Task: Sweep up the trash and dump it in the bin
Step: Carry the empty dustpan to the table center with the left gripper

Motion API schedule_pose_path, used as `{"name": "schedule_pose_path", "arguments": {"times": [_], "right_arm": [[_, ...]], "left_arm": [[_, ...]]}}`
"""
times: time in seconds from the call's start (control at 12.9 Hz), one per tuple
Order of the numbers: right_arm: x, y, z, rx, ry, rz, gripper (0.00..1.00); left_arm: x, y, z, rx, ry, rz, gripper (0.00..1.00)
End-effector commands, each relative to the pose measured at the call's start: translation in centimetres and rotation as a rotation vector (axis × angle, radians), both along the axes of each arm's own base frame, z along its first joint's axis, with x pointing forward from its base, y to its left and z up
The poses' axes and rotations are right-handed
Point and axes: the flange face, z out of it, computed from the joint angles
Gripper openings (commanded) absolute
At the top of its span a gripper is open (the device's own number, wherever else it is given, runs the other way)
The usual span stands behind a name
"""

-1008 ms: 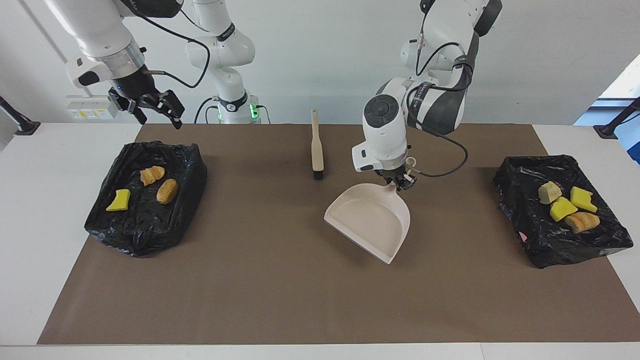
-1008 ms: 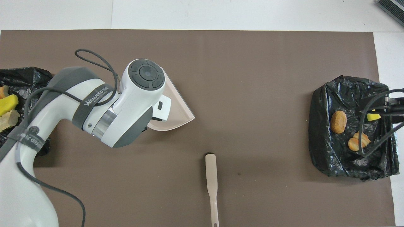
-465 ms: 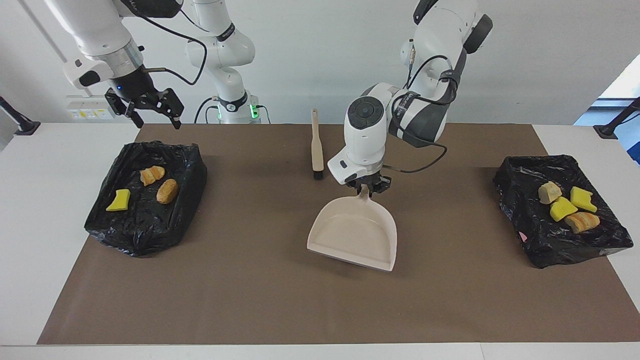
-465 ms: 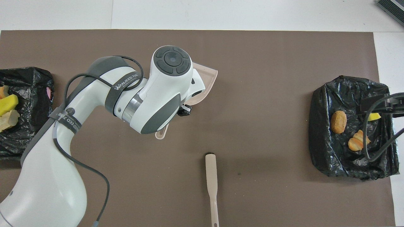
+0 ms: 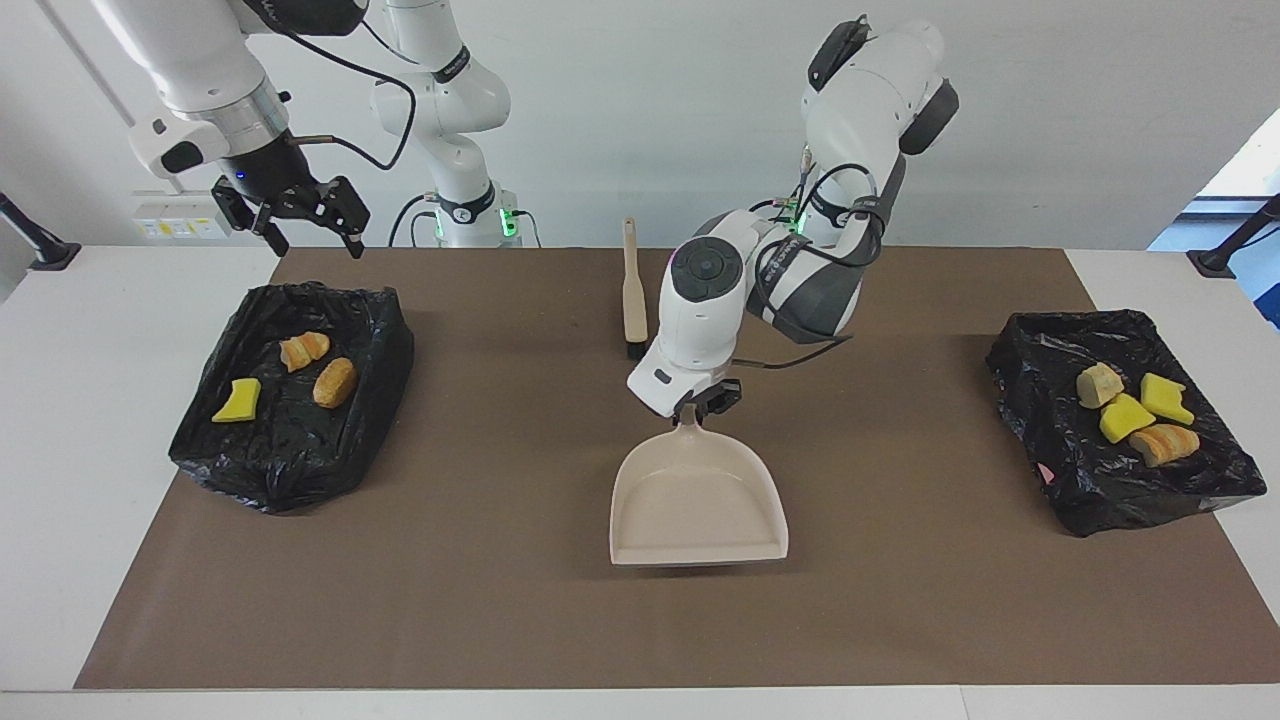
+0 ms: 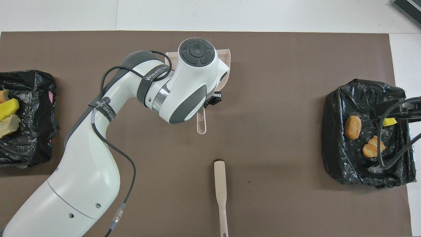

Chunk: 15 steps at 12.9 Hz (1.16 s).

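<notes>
My left gripper (image 5: 704,403) is shut on the handle of the beige dustpan (image 5: 697,505), which sits low and level at the middle of the brown mat, its mouth pointing away from the robots. From overhead the arm covers most of the dustpan (image 6: 227,57); its handle (image 6: 201,122) sticks out under the left gripper (image 6: 210,100). Trash lies in two black-lined bins: a yellow sponge (image 5: 237,400) and two bread pieces (image 5: 334,382) in the bin (image 5: 270,480) at the right arm's end, several pieces (image 5: 1125,417) in the bin (image 5: 1100,510) at the left arm's end. My right gripper (image 5: 292,208) hangs open over the first bin's near edge.
The beige brush (image 5: 633,290) lies on the mat nearer to the robots than the dustpan, bristles toward it; overhead the brush (image 6: 220,184) lies lengthwise. White table shows around the mat (image 5: 500,600). No loose trash shows on the mat.
My left arm has swung the dustpan from the left arm's side toward the mat's middle, turning its mouth away from the robots and lowering it. The right gripper has hardly moved.
</notes>
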Motion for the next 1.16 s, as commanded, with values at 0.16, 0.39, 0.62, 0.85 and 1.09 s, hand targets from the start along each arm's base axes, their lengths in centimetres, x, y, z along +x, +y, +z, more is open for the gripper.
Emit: {"name": "schedule_pose_path", "arguments": {"times": [0.16, 0.39, 0.62, 0.85, 1.09], "right_arm": [[-0.2, 0.0, 0.2, 0.011, -0.014, 0.023, 1.00], [-0.2, 0.0, 0.2, 0.011, -0.014, 0.023, 1.00], [-0.2, 0.0, 0.2, 0.011, -0.014, 0.023, 1.00], [-0.2, 0.0, 0.2, 0.011, -0.013, 0.023, 1.00], [-0.2, 0.0, 0.2, 0.011, -0.013, 0.023, 1.00]], "left_arm": [[-0.4, -2.7, -0.8, -0.050, 0.013, 0.017, 0.00], [-0.9, -3.4, -1.8, -0.062, 0.026, 0.003, 0.00], [-1.6, -3.7, -3.3, -0.049, 0.045, -0.013, 0.00], [-1.3, -3.4, -3.3, -0.054, 0.040, -0.010, 0.01], [-1.2, -3.4, -3.4, -0.055, 0.031, -0.008, 0.37]]}}
